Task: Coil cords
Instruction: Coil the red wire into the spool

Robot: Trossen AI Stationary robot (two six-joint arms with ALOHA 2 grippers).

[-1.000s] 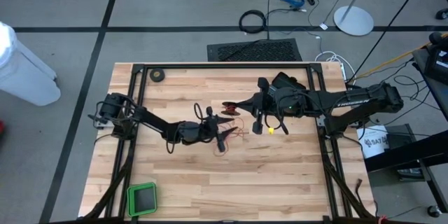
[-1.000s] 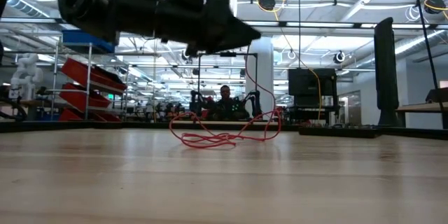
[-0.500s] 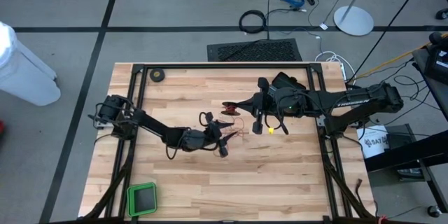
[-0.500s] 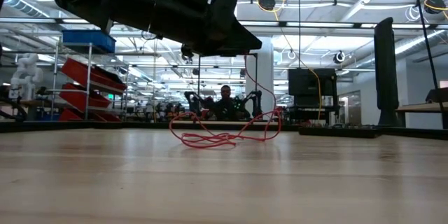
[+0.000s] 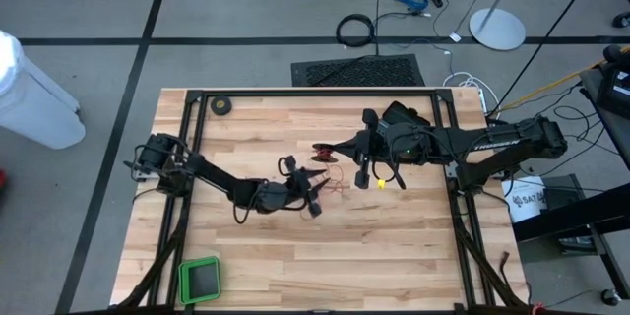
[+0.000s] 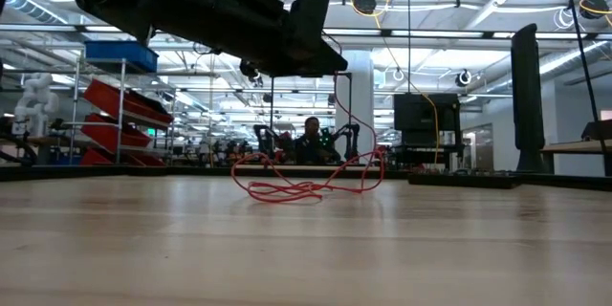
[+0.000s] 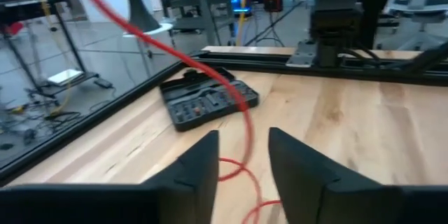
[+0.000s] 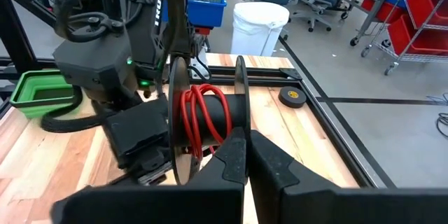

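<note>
Hardly moved since earlier, the left claw (image 5: 313,200) stands part open, red wire (image 7: 241,115) passing between its fingers. Right claw (image 5: 330,149), shut, holds the reel (image 8: 203,120) just beyond.

I see a pale wood-plank table (image 5: 394,246) in a black frame. On it lie a loose tangle of red wire (image 6: 306,187), a green tray (image 5: 200,279) at the near left corner, a black tape roll (image 5: 222,106) at the far left, and a dark tool case (image 7: 207,100)
</note>
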